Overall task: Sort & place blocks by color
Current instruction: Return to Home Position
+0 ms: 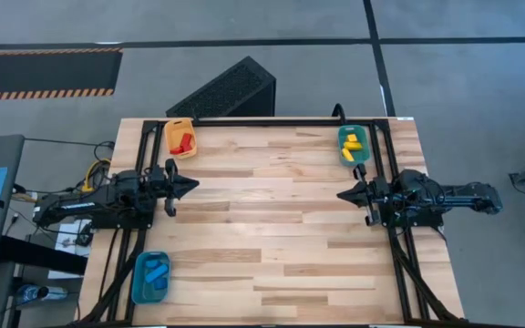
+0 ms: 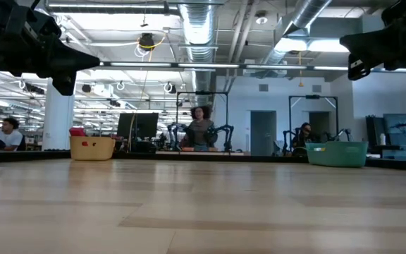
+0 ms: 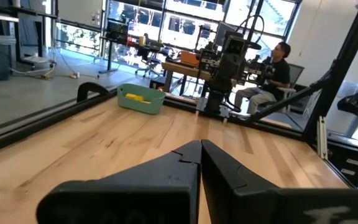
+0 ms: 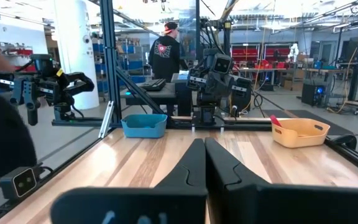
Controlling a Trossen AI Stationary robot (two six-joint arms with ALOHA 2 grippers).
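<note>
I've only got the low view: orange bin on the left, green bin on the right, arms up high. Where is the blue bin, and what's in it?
Observer: The blue rectangular plastic bin sits on the left arm's side, at the wooden table end opposite the orange plastic bin, holding small blue blocks.
Operator: And the green bin's contents?
Observer: The green plastic bin holds yellow blocks.
Operator: Grippers?
Observer: The left gripper and right gripper are both shut, empty, pointing at each other.

This is a robotics lab in an open industrial hall. Bare silver ducts (image 2: 196, 25) run overhead, further robot arms (image 4: 45, 87) stand beyond the desk's frame, people (image 2: 199, 130) work among monitors (image 2: 138, 125), and the grey concrete floor (image 1: 272, 23) carries hazard-striped tape (image 1: 44, 93).
</note>
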